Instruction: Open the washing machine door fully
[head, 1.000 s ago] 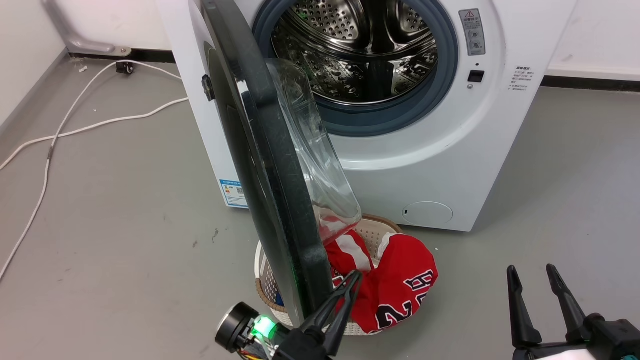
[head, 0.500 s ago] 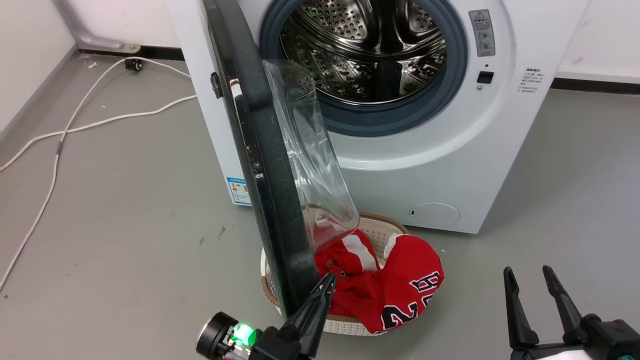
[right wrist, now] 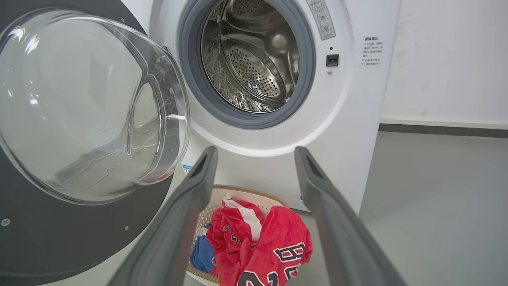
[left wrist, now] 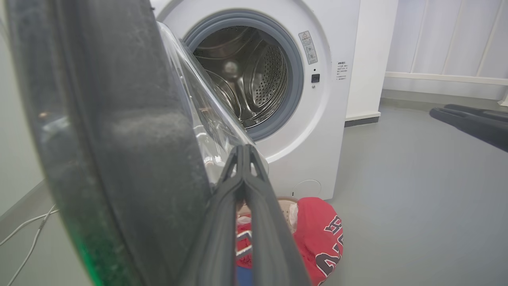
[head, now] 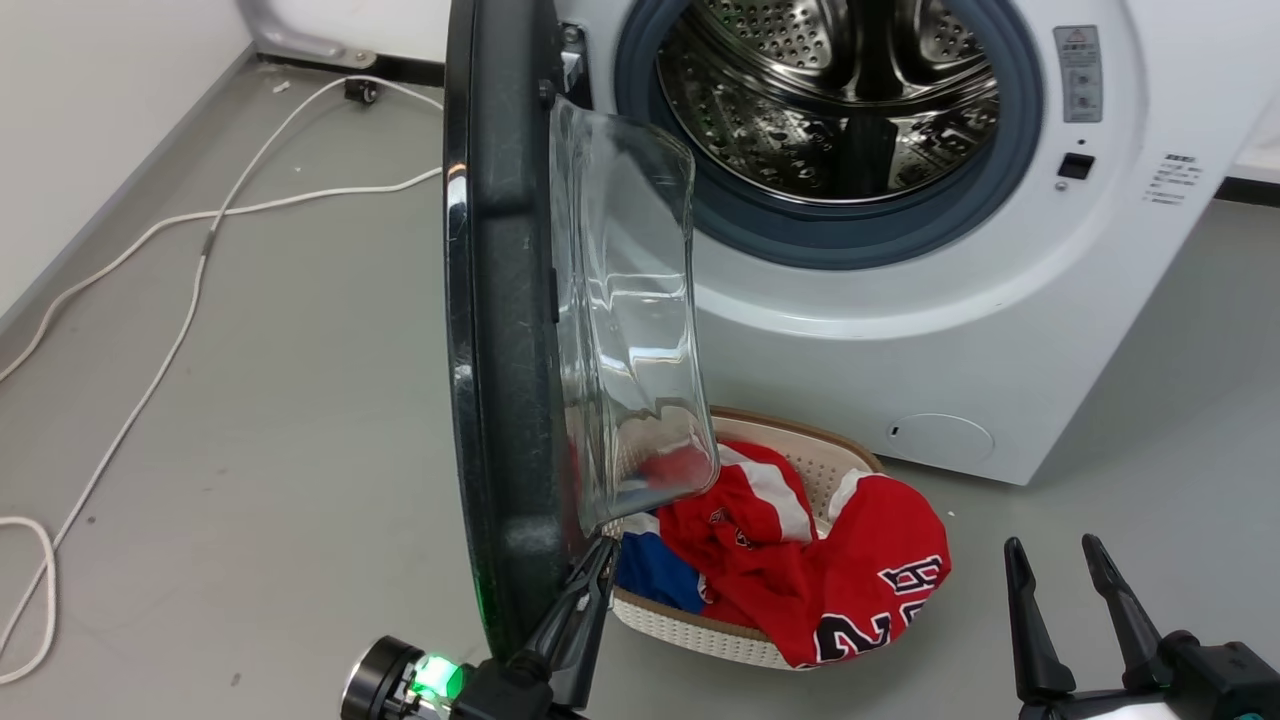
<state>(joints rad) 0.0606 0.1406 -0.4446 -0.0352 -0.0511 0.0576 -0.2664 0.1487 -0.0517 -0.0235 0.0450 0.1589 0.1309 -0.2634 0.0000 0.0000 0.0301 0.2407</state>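
In the head view, one washing machine (head: 900, 340) stood toward twelve o'clock. Its single steel drum (head: 850, 90) was exposed inside one grey gasket. The one washing machine door (head: 500, 350) hung open, hinged at the nine o'clock side of the opening. It was seen nearly edge-on, with its clear glass bowl (head: 630, 300) bulging toward three o'clock. One round filter cap (head: 940, 440) sat low on the cabinet, at about five o'clock from the drum.

There were two grippers, each with two dark fingers. The left gripper (head: 600, 556) was at six o'clock, its fingers pressed together. The tips rested against the inner face of the door's lower rim, just under the bowl, pinching nothing. The right gripper (head: 1050, 546) was at four o'clock, well apart from the door, its fingers spread and empty.

One cream basket (head: 700, 640) sat on the floor below the door. It held red numbered cloth (head: 830, 580) and one blue piece (head: 655, 575). How many red garments there were could not be told. Two white cable runs (head: 200, 215) crossed the grey floor toward ten o'clock.
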